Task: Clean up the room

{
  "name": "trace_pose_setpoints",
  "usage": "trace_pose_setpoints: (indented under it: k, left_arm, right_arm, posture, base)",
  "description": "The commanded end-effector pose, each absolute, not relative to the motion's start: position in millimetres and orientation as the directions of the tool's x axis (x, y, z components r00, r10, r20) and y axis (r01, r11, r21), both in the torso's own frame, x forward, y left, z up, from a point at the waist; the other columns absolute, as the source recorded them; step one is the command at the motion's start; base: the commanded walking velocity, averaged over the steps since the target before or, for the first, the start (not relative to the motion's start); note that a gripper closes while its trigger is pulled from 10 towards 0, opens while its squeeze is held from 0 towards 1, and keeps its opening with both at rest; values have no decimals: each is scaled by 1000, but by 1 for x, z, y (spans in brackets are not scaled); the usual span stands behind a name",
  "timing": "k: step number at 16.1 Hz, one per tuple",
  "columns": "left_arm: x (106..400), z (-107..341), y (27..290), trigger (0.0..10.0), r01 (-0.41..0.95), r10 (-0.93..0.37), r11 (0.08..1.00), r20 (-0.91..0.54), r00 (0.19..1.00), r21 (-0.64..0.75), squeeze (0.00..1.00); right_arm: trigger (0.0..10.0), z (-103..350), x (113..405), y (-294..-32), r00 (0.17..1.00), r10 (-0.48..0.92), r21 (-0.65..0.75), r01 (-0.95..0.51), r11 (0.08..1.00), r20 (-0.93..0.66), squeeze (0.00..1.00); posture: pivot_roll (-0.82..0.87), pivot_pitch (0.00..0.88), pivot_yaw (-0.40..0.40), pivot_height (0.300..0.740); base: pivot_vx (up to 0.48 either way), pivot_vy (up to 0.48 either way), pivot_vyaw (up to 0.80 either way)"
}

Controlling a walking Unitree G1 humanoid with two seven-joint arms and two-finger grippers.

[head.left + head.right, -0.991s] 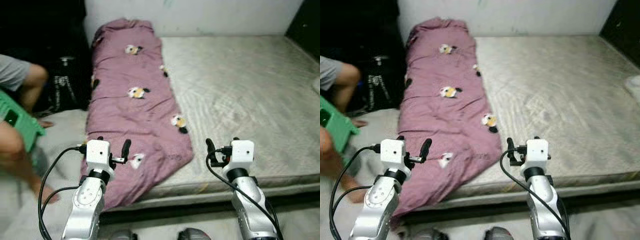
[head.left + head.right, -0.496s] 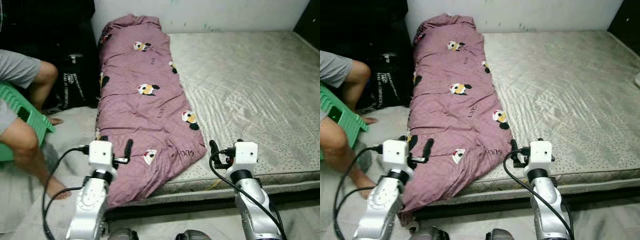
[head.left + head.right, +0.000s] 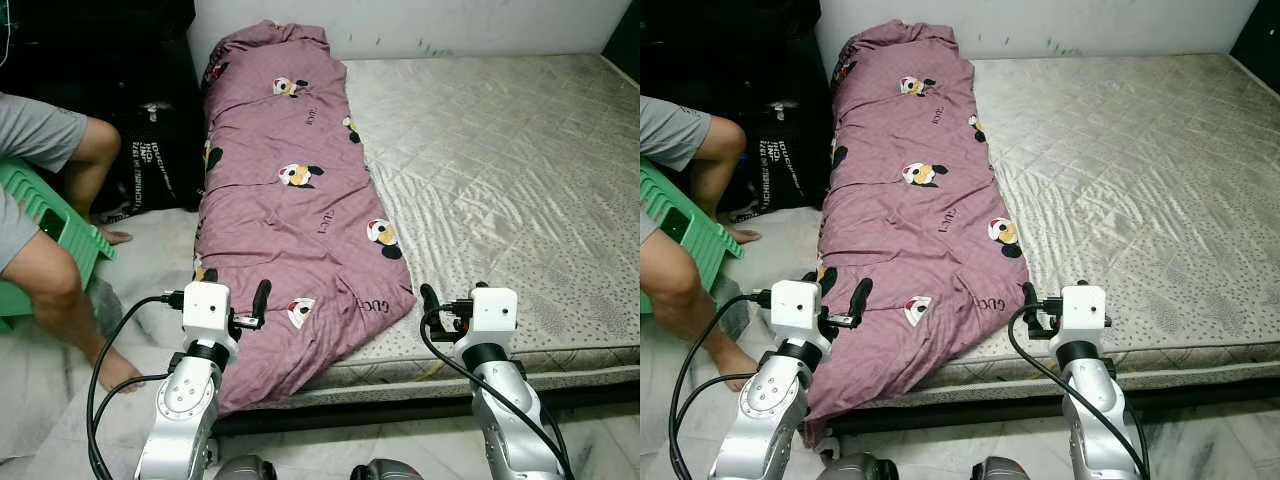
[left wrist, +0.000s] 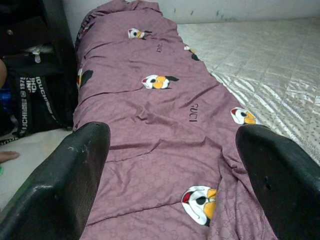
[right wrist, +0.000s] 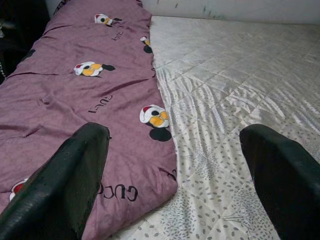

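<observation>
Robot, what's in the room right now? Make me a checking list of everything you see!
Surface: bare quilted mattress, low on the floor.
Job's things: purple blanket with cartoon prints, folded long along the mattress's left side, its near corner hanging over the edge.
Clutter: black bag on the floor beside the bed.
Grippers: left gripper open, empty, above the blanket's near end; right gripper open, empty, above the blanket's near right corner.
Cables: black cable loops from the left wrist; another from the right wrist.
Surroundings: person sitting on a green stool at left; white wall behind.
</observation>
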State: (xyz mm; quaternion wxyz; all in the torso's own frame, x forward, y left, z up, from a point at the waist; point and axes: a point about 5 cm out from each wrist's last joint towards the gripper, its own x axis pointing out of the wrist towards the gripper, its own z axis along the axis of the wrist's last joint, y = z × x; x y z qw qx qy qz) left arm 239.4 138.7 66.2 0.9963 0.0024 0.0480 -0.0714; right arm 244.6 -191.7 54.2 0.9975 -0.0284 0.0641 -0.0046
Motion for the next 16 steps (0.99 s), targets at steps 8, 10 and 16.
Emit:
trace_pose_setpoints:
  k: [8, 10, 16]
  left_arm:
    - [239, 65, 140, 10000, 132, -130, 991, -111, 985, 15, 0]
    - [240, 65, 140, 10000, 133, -130, 991, -110, 985, 16, 0]
    - [242, 66, 140, 10000, 127, -124, 992, -104, 987, 19, 0]
  right_arm:
    - [10000, 59, 247, -190, 994, 0, -44, -5, 999, -107, 0]
    - [10000, 61, 248, -191, 995, 0, -45, -5, 999, -103, 0]
    - [10000, 61, 249, -191, 995, 3, -49, -8, 999, -103, 0]
  posture:
    - [-23, 52, 5, 701]
    - [-25, 50, 4, 681]
    - [-24, 46, 2, 661]
  base:
    - [0, 0, 0]
    - [0, 0, 0]
    - [0, 0, 0]
